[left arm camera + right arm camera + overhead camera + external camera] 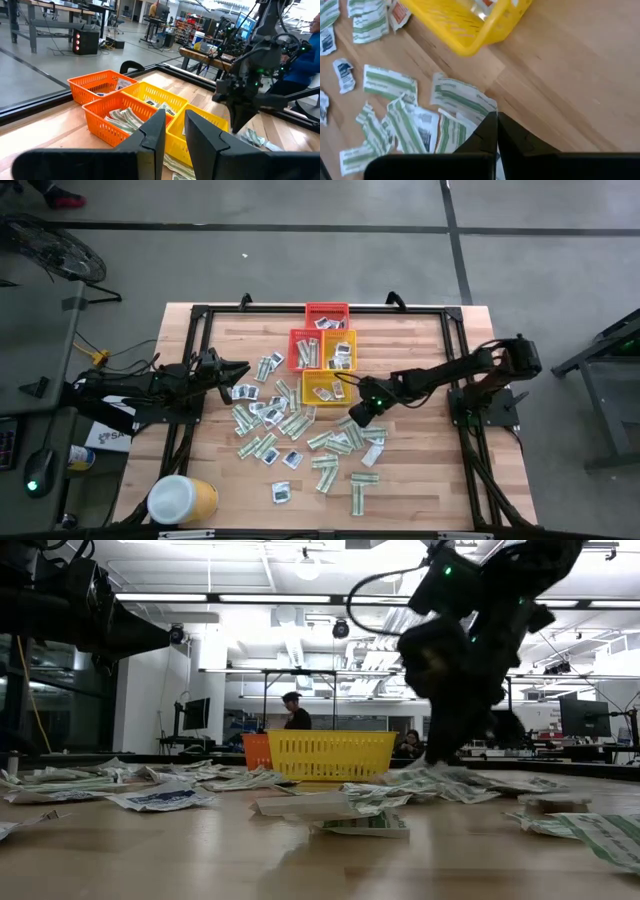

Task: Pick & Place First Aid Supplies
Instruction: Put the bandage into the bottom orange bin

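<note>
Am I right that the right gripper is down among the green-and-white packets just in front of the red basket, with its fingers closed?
Not quite: the basket next to it is the yellow basket, not the red one. The high view shows the right gripper down among the green-and-white packets beside it, and the right wrist view shows the fingers closed.

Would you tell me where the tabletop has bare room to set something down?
Bare wood lies right of the baskets, along the table's right side, and between the tub and the packets. The middle is crowded.

Right claw (357,416) lowered, fingers pressed together, left claw (243,367) raised — fingers slightly apart, holding nothing
</note>
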`<state>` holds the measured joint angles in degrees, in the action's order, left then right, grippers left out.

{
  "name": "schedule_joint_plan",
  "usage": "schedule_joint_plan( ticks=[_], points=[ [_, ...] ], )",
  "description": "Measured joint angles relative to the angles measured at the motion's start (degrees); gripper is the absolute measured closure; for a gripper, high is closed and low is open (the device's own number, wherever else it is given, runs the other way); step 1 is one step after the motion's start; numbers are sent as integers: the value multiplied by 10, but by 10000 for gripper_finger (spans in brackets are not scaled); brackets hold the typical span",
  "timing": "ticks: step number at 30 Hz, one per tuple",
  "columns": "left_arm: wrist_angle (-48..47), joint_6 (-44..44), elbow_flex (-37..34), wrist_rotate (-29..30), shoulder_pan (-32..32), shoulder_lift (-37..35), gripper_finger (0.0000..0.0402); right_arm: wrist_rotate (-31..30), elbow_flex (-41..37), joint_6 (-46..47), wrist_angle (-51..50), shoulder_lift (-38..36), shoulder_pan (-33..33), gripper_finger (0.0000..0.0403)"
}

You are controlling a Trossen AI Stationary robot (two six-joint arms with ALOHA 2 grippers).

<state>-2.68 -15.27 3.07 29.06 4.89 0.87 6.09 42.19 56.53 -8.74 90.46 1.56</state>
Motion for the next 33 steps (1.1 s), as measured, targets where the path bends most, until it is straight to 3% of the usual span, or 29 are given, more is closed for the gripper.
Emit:
schedule_joint_plan(
  ticks=[9, 15, 22, 33],
  points=[
    [0, 0, 0, 0, 0, 0, 328, -13, 3, -53, -75, -121, 0, 402],
    [0, 0, 0, 0, 0, 0, 328, 0, 69, -163, -135, -132, -3, 403],
    [0, 0, 0, 0, 0, 0, 328, 36, 198, -335, -218, -87, -33, 403],
    [0, 0, 0, 0, 0, 0, 328, 77, 411, -538, -310, 55, -109, 403]
  ],
)
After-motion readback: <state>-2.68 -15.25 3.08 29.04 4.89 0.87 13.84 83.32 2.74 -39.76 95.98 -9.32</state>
